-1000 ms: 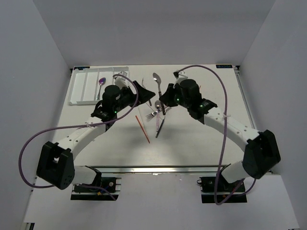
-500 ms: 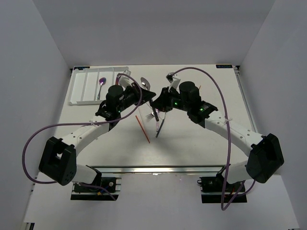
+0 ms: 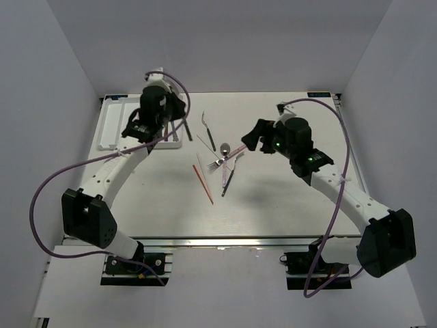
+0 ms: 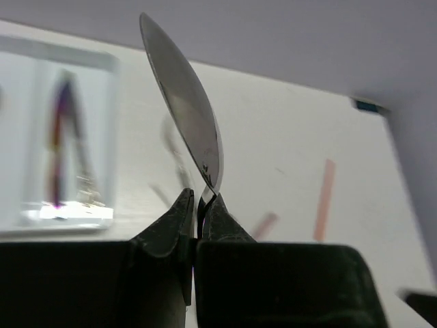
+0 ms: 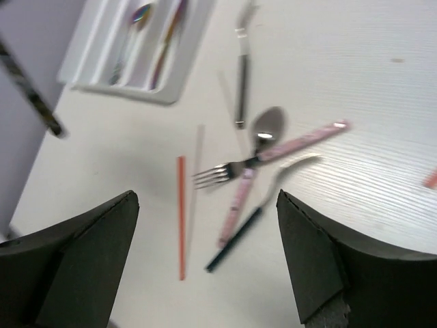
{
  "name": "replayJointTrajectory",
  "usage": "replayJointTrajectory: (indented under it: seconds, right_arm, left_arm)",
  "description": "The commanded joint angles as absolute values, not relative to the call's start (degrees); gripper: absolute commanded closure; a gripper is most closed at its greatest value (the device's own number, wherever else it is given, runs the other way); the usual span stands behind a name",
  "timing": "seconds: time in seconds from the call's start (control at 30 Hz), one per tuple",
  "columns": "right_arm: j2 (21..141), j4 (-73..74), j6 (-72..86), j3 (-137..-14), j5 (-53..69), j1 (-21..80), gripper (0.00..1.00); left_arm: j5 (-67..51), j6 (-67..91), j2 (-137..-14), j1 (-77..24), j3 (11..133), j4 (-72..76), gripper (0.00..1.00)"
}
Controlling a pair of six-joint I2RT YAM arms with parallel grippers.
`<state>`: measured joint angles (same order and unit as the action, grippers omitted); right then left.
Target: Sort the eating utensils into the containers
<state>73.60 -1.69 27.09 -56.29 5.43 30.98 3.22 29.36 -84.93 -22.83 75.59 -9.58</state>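
**Top external view.** One white tray (image 3: 111, 125) lies at the far left of the table (image 3: 287, 205). The left arm (image 3: 113, 167) reaches over the tray's right end. The right arm (image 3: 334, 181) ends right of centre, above bare table. One loose group of utensils lies between the two arms. It includes one red chopstick (image 3: 203, 183), one fork (image 3: 217, 163) and one dark-handled utensil (image 3: 227, 180). One separate utensil (image 3: 207, 131), also dark-handled, lies apart from the group and nearer the tray.

**Left wrist view.** The left gripper (image 4: 200, 205) has its jaws pressed together on the neck of one silver spoon (image 4: 183, 113). The bowl stands up beyond the fingertips, clear of the table. The tray shows blurred at the left, with one iridescent utensil (image 4: 63, 137) lying in it; the slot cannot be told. Two pink strips (image 4: 324, 201) lie on the table at the right, too blurred to identify.

**Right wrist view.** The right gripper (image 5: 206, 205) has its jaws spread wide with nothing between them, above the loose group. Counted here:
- one red chopstick
- two pale chopsticks (image 5: 195, 179), one just beside the red one
- one fork
- one loose spoon (image 5: 268, 127)
- two pink handles (image 5: 304, 139), crossing near that spoon's neck
- one dark-handled utensil

The tray at the top left holds two iridescent pieces (image 5: 171, 31).
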Motion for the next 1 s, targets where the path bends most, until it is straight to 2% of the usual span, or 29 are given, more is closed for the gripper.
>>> replayJointTrajectory:
  seconds: [0.0,0.1,0.17,0.3,0.43,0.57,0.67,0.8,0.87,0.9,0.93,0.97]
  right_arm:
    - [69.71,-0.70,27.60,-53.10,4.74,26.20,0.13]
    - [68.47,-0.09,26.63,-51.86,6.06,25.05,0.13]
    - [67.86,-0.09,26.54,-50.63,7.29,25.05,0.13]
    - [65.92,-1.14,27.16,-47.47,9.93,25.05,0.13]
    - [65.39,-1.32,27.33,-45.71,10.72,25.05,0.13]
    - [65.65,-3.07,27.51,-42.81,10.64,24.96,0.13]
    - [66.88,-3.60,27.60,-42.01,10.20,25.05,0.13]
    - [68.03,-3.87,27.95,-42.01,10.37,25.05,0.13]
    - [68.38,-3.78,27.86,-42.36,10.28,25.05,0.13]
    - [68.38,-3.78,27.86,-42.45,10.28,25.05,0.13]
    - [68.38,-3.69,27.77,-42.80,10.20,25.05,0.13]
    - [68.47,-3.69,27.77,-42.98,10.28,25.05,0.13]
  left_arm:
    - [16.52,16.36,-88.31,-16.01,80.76,-15.84,1.00]
    - [14.09,11.53,-94.20,-10.56,85.06,-14.94,1.00]
    - [12.66,6.26,-102.19,-8.01,92.87,-16.60,1.00]
    - [13.96,-2.62,-113.71,-6.86,104.75,-18.90,1.00]
    - [15.38,-3.52,-123.28,-4.58,112.56,-18.37,1.00]
    - [14.23,-0.62,-125.51,-2.64,112.59,-15.48,1.00]
    - [13.45,-0.53,-125.94,-2.29,110.22,-13.19,0.94]
    - [12.92,-0.53,-127.96,-2.20,109.86,-14.06,0.94]
    - [13.53,1.13,-128.23,-2.20,109.34,-14.41,0.86]
    - [14.06,1.23,-127.71,-2.28,108.55,-14.41,0.78]
    - [14.32,1.67,-127.27,-2.20,108.11,-14.50,0.60]
    - [14.50,1.84,-126.74,-2.20,107.58,-14.15,0.50]
